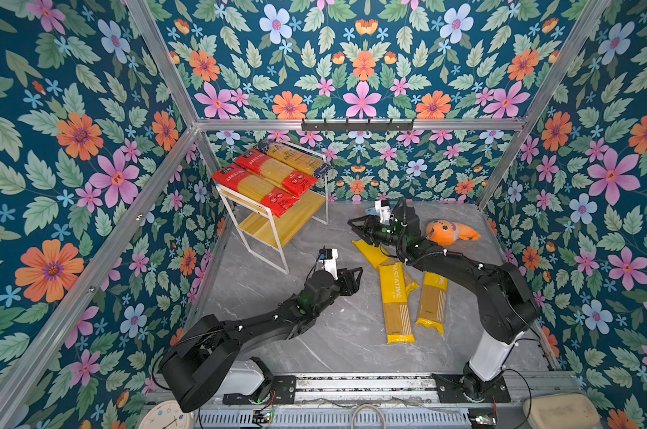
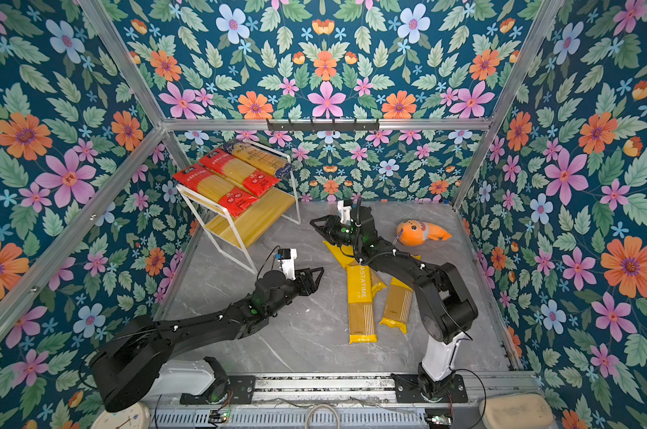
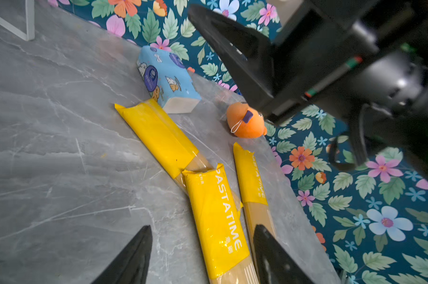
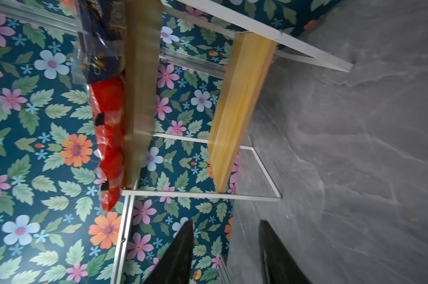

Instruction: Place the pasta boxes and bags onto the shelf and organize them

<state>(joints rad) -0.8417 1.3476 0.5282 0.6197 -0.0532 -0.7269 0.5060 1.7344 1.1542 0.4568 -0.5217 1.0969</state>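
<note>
A grey marble worktop (image 1: 314,334) sits inside a booth. Dark teal floral wallpaper (image 1: 351,74) covers the walls, and aluminium bars (image 1: 240,124) run along the corners.

The shelf (image 1: 277,228), a white wire frame with two yellowish boards, stands in the back left corner. Three packs lie flat and side by side on its top board (image 4: 139,86): the near red pack (image 1: 256,189), the far red pack (image 1: 277,171) and, nearest the wall, the blue pack (image 1: 296,156). Their long axes are parallel and run across the shelf. Their right ends stick out a little past the board. The lower board (image 4: 240,98) shows bare wood.

Three yellow packs lie on the worktop, right of centre. The middle yellow pack (image 1: 396,301) and the right yellow pack (image 1: 431,302) point roughly from the front edge toward the back wall. The slanted yellow pack (image 1: 374,254) runs from far left to near right. The far end of the middle pack rests on it.

A blue tissue pack (image 3: 167,78) and an orange plush toy (image 1: 450,232) lie near the back wall.

The left hand (image 1: 355,281) hovers just left of the yellow packs, its fingers apart and holding nothing. The right hand (image 1: 353,228) is raised beside the shelf's right end. Its fingers are also apart and hold nothing.
</note>
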